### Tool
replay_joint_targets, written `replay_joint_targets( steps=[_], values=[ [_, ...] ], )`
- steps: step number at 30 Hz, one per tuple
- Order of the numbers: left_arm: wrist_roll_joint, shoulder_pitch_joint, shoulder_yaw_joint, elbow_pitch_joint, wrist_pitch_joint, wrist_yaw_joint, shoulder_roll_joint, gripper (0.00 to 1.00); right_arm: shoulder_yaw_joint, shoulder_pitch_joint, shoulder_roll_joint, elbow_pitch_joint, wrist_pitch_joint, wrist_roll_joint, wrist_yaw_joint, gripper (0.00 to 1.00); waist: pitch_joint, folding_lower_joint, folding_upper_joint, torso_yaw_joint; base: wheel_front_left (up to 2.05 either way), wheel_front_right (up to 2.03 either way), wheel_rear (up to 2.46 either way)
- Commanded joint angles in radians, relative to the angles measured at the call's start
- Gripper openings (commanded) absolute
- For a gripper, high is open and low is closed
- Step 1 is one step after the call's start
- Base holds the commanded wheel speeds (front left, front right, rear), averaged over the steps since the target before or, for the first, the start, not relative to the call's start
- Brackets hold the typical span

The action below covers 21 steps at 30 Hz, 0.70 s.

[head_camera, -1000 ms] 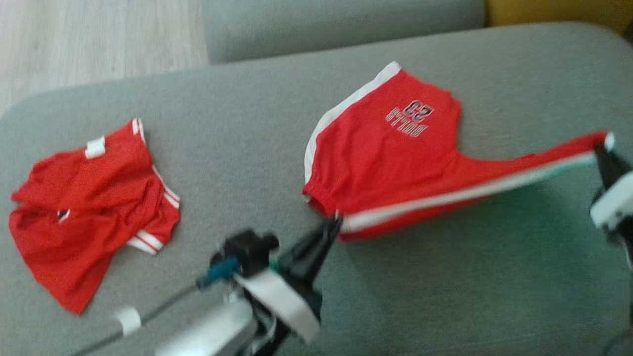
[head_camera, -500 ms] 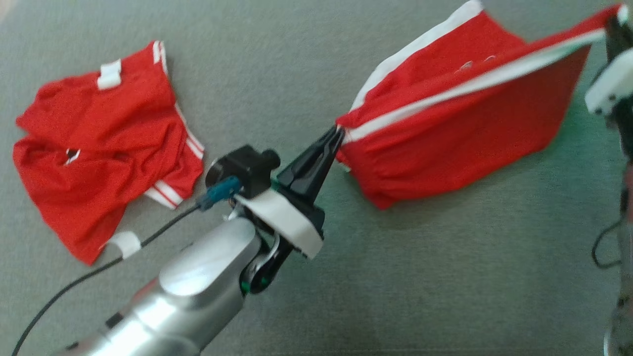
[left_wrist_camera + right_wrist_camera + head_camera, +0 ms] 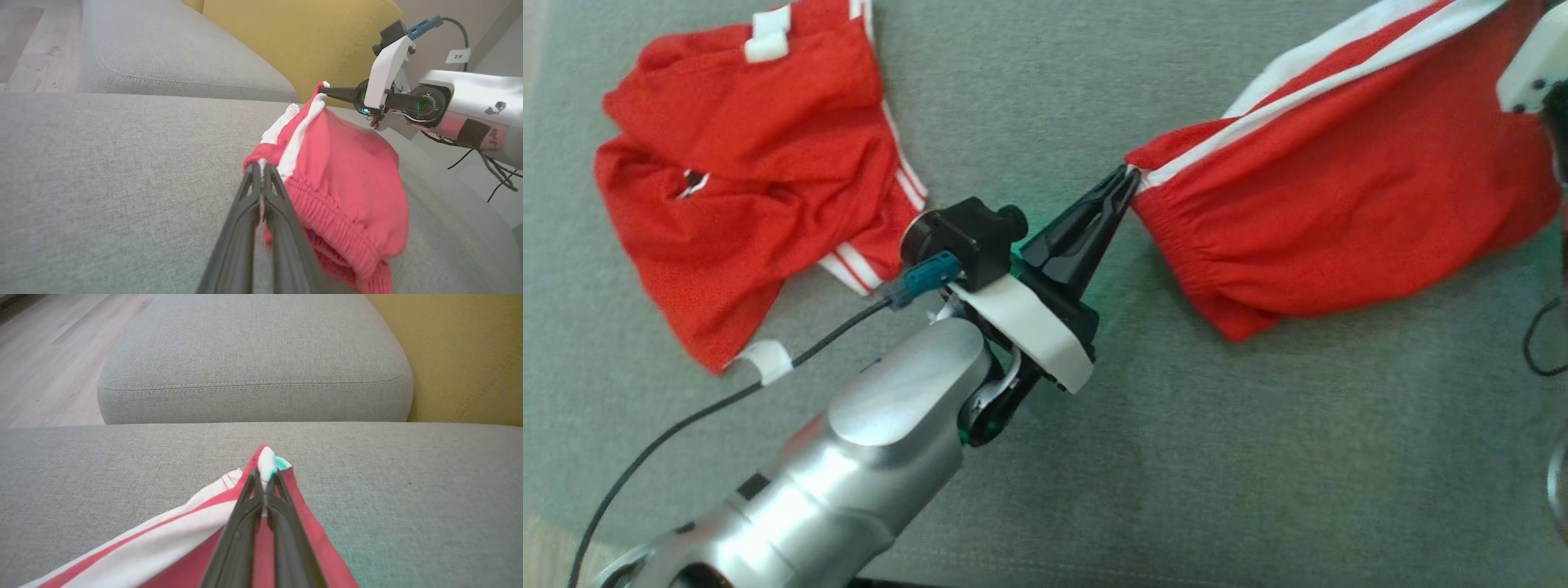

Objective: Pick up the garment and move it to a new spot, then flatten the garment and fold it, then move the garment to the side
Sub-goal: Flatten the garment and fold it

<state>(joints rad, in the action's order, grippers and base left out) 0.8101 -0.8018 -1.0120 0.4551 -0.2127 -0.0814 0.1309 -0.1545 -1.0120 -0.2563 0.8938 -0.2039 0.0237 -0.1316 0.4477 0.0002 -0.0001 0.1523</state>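
Red basketball shorts (image 3: pixel 1339 212) with a white side stripe now lie doubled over on the grey sofa cushion, one edge held between my two arms. The left gripper (image 3: pixel 1125 175) is pinched shut on the elastic waistband corner. The right gripper (image 3: pixel 265 473) is clamped just as tight on the far end of the striped edge.

A second ago most of the cloth lay flat on the cushion, printed number up, with only its near edge stretched taut. Now the near edge is folded over that panel and the print is out of sight. The body sags below the held edge. From the left wrist view its lowest fold rests on the cushion.

The head has tipped down, so the whole scene has slid up the picture. The second red garment (image 3: pixel 752 171), crumpled on my left, has not itself moved.

I read this as a fold under way, the near edge being laid over onto the far edge. Flattening is done and folding has begun. Both corners need to stay level, or the slack will bunch when I lay it down.
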Motion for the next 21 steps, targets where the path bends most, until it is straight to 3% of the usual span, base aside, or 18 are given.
replay_joint_targets(
  steps=[1, 5, 6, 7, 8, 9, 10, 16, 21],
  values=[
    [-0.002, -0.036, 0.02, -0.013, -0.011, -0.005, 0.004, 0.0, 0.003, -0.044, -0.005, -0.015, 0.02, -0.012, 0.001, 0.0, 0.012, -0.0002, 0.0001, 0.017, 0.0, 0.0, 0.0],
    [-0.002, -0.04, 0.012, 0.009, -0.019, -0.014, -0.008, 0.0, -0.007, -0.084, -0.016, 0.061, 0.046, -0.043, 0.001, 0.0, 0.022, -0.0002, 0.0001, 0.033, 0.0, 0.0, 0.0],
    [0.0, -0.041, 0.01, 0.015, -0.019, -0.016, -0.01, 0.0, -0.009, -0.092, -0.02, 0.075, 0.058, -0.055, 0.001, 0.96, 0.024, -0.0002, 0.0001, 0.035, 0.0, 0.0, 0.0],
    [0.0, -0.042, 0.009, 0.019, -0.02, -0.018, -0.013, 0.0, -0.02, -0.099, -0.024, 0.091, 0.067, -0.064, 0.001, 1.0, 0.025, -0.0002, 0.0001, 0.036, 0.0, 0.0, 0.0],
    [0.0, -0.043, 0.009, 0.023, -0.022, -0.019, -0.014, 0.34, -0.029, -0.106, -0.024, 0.106, 0.076, -0.072, 0.001, 1.0, 0.025, -0.0002, 0.0001, 0.037, 0.0, 0.0, 0.0],
    [0.0, -0.043, 0.013, 0.026, -0.025, -0.018, -0.016, 0.92, -0.043, -0.112, -0.025, 0.121, 0.085, -0.079, 0.001, 1.0, 0.025, -0.0002, 0.0001, 0.036, 0.0, 0.0, 0.0],
    [0.0, -0.041, 0.017, 0.03, -0.028, -0.015, -0.016, 1.0, -0.056, -0.114, -0.026, 0.133, 0.096, -0.089, 0.001, 1.0, 0.022, -0.0002, 0.0001, 0.035, 0.0, 0.0, 0.0],
    [-0.021, -0.016, 0.049, 0.045, -0.043, 0.008, 0.005, 1.0, -0.115, -0.103, -0.007, 0.197, 0.18, -0.119, 0.001, 1.0, -0.032, -0.0002, 0.0001, 0.009, 0.0, 0.0, 0.0],
    [-0.047, 0.012, 0.124, 0.029, -0.048, 0.052, 0.051, 1.0, -0.085, -0.075, 0.026, 0.225, 0.29, -0.077, 0.001, 1.0, -0.115, -0.0002, 0.0001, -0.03, 0.0, 0.0, 0.0]
  ],
)
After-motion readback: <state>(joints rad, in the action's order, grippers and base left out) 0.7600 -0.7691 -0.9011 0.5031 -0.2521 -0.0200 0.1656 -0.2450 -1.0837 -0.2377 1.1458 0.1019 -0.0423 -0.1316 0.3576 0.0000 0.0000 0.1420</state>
